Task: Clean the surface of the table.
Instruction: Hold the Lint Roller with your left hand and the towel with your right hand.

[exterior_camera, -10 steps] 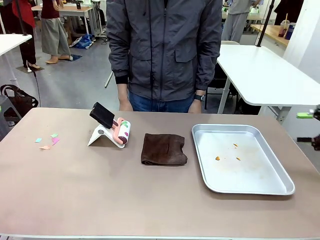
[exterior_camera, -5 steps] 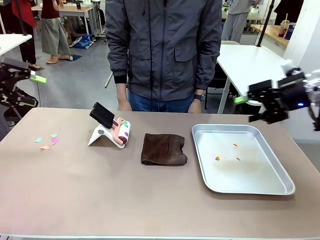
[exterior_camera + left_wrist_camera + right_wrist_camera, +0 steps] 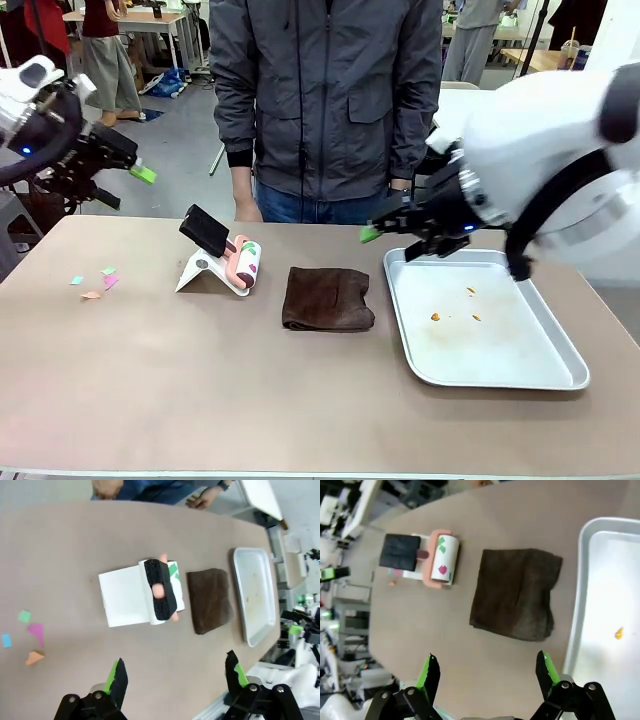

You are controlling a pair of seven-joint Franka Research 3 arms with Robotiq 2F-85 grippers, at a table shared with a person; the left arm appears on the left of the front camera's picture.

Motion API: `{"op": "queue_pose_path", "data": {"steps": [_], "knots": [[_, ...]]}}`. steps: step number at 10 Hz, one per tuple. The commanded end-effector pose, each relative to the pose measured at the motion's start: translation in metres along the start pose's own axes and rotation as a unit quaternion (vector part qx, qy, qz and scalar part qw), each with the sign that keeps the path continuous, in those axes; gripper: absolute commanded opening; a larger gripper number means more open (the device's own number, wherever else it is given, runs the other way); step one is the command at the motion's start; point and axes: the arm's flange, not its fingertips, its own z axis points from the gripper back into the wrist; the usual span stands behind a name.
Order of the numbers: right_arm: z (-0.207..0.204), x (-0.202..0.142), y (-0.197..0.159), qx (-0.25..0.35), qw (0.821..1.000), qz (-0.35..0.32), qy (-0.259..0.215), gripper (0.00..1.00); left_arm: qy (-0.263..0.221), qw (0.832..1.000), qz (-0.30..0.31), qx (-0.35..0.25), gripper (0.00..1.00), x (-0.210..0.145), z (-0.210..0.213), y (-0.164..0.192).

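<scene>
Left gripper [image 3: 125,186] and right gripper [image 3: 392,241] are both spread wide, holding nothing. The bench [image 3: 250,390] lies under everything, rigid and heavy, so you can't grab it. You probably want the lint roller [image 3: 243,262] by its black handle [image 3: 205,230], or pinch the floppy brown cloth [image 3: 327,297].

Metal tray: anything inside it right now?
Three small orange crumbs lie in the tray; the rest looks bare. In the front view the right gripper covers its far left corner, but the right wrist view shows that corner bare.
</scene>
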Motion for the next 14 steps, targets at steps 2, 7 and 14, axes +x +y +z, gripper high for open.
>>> {"op": "queue_pose_path", "data": {"steps": [2, 7, 14], "knots": [[-0.055, 0.005, 0.024, -0.047, 0.997, -0.044, 0.043, 1.0, 0.039, 0.998, 0.014, 0.045, 1.0, 0.022, -0.029, 0.011], [-0.094, -0.004, 0.015, -0.097, 0.992, -0.075, 0.043, 1.0, 0.05, 0.997, 0.041, 0.044, 1.0, 0.036, -0.067, 0.019], [-0.11, 0.033, 0.006, -0.168, 0.982, -0.066, 0.057, 1.0, 0.045, 0.997, 0.064, -0.011, 1.0, 0.041, -0.075, 0.029]]}}
